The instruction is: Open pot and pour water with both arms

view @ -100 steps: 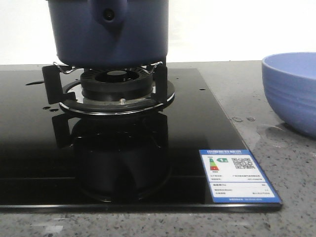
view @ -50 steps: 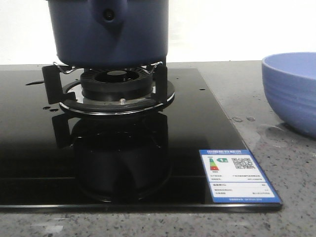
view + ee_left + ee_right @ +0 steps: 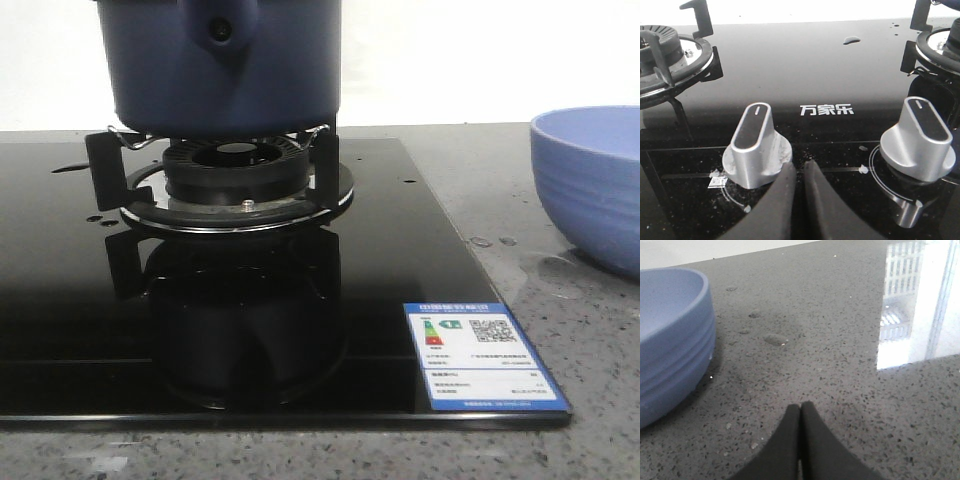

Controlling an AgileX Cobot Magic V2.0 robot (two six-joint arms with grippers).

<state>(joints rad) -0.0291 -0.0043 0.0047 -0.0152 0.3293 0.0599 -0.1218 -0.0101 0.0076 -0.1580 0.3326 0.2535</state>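
Observation:
The dark navy pot (image 3: 225, 70) stands on the burner grate (image 3: 235, 180) of the black glass hob, its handle stub with a round hole facing the front camera; its top is cut off by the frame, so no lid shows. Neither gripper appears in the front view. My left gripper (image 3: 800, 167) is shut and empty, low over the hob's front strip between two silver knobs (image 3: 757, 145) (image 3: 920, 137). My right gripper (image 3: 801, 407) is shut and empty over the grey speckled counter, with the periwinkle ribbed bowl (image 3: 670, 340) beside it.
The periwinkle bowl (image 3: 595, 185) sits on the counter right of the hob. Water drops (image 3: 495, 241) lie on the counter near it. An energy label (image 3: 482, 355) is stuck at the hob's front right corner. A second burner (image 3: 667, 57) shows in the left wrist view.

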